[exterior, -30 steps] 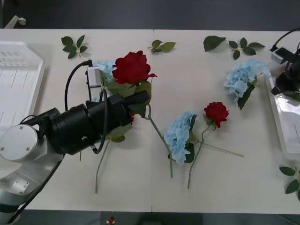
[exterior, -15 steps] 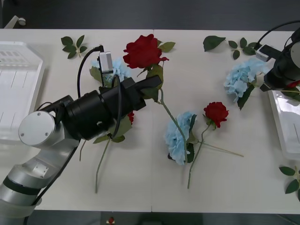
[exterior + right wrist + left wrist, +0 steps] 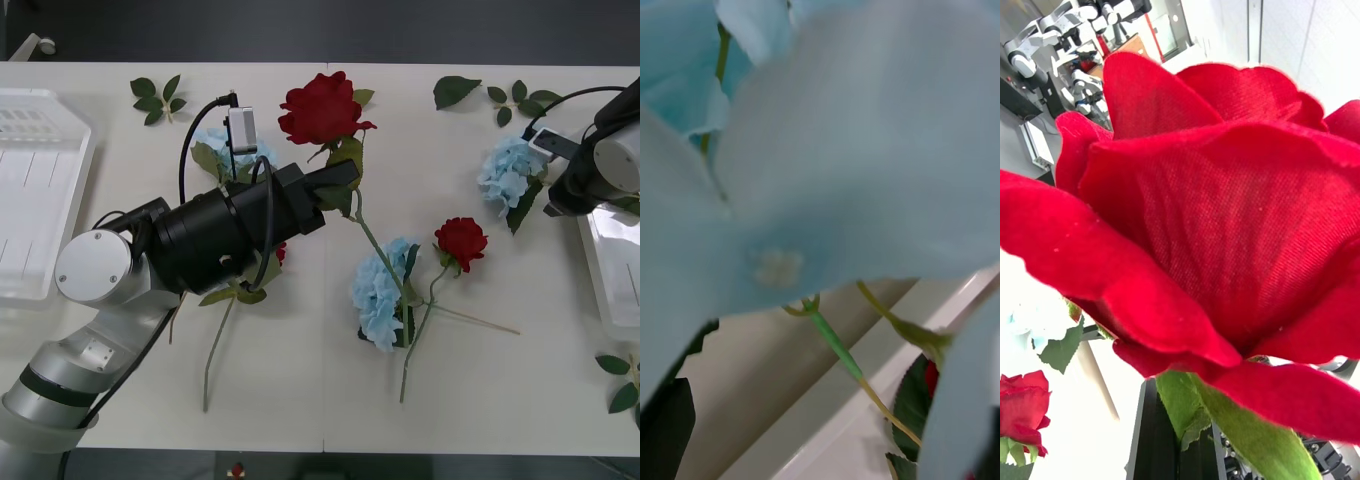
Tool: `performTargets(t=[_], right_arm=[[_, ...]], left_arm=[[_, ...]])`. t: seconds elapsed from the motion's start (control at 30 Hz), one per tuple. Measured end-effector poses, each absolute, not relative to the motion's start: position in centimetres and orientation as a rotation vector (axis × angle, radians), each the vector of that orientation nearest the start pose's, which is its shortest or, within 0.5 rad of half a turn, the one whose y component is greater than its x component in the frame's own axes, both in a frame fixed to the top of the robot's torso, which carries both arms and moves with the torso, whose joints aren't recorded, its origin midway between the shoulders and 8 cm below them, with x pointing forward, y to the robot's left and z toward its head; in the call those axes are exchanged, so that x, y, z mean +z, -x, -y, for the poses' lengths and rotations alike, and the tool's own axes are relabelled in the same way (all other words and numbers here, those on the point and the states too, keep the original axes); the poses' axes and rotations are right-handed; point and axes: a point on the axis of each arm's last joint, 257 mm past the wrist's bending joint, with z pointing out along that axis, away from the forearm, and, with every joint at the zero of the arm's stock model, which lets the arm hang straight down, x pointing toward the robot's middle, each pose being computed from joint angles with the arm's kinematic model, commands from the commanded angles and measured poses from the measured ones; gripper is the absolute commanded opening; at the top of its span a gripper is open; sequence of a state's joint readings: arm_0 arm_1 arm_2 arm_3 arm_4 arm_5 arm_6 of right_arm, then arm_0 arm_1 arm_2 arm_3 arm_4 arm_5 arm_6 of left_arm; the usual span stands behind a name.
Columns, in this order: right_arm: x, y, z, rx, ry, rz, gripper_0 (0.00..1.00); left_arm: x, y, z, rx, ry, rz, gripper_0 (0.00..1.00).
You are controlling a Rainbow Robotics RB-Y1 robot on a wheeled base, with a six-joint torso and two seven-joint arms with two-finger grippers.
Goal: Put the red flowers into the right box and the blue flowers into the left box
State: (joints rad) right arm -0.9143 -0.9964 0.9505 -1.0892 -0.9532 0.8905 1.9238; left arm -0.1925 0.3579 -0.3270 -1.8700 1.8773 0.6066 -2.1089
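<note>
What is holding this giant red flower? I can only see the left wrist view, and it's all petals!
Observer: The left tool grips the red rose by its stem, just below the bloom, which is raised above the table.
Operator: Where does it go?
Observer: The right box sits at the table's far right edge.
Operator: Is the other arm busy?
Observer: The right tool hovers beside a blue flower near that box.
</note>
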Motion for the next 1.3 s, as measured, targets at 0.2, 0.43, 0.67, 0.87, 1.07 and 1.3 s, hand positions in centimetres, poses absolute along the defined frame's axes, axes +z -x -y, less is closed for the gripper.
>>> performTargets(t=[0.2,0.43,0.67,0.87,1.07,1.3], right_arm=[[-26.1,-60.3,39.6,-0.515,0.998,-2.379,1.00],[-27.7,-60.1,39.3,-0.530,1.054,-2.368,0.41],[-27.7,-60.1,40.2,-0.548,1.045,-2.376,0.00],[-27.7,-60.1,40.6,-0.558,1.041,-2.376,0.00],[-27.7,-60.2,40.0,-0.523,1.018,-2.380,0.00],[-26.2,-60.2,35.7,-0.246,0.873,-2.412,0.00]], left_arm=[[-6.2,-42.1,3.0,-1.525,-0.281,-1.523,0.00],[-6.3,-42.1,3.0,-1.525,-0.281,-1.523,0.00],[-6.1,-42.0,2.9,-1.534,-0.276,-1.521,0.00],[-6.0,-42.0,2.9,-1.544,-0.271,-1.519,0.00],[-6.1,-42.0,2.8,-1.544,-0.271,-1.522,0.00],[-6.3,-42.0,2.3,-1.539,-0.273,-1.533,0.00]])
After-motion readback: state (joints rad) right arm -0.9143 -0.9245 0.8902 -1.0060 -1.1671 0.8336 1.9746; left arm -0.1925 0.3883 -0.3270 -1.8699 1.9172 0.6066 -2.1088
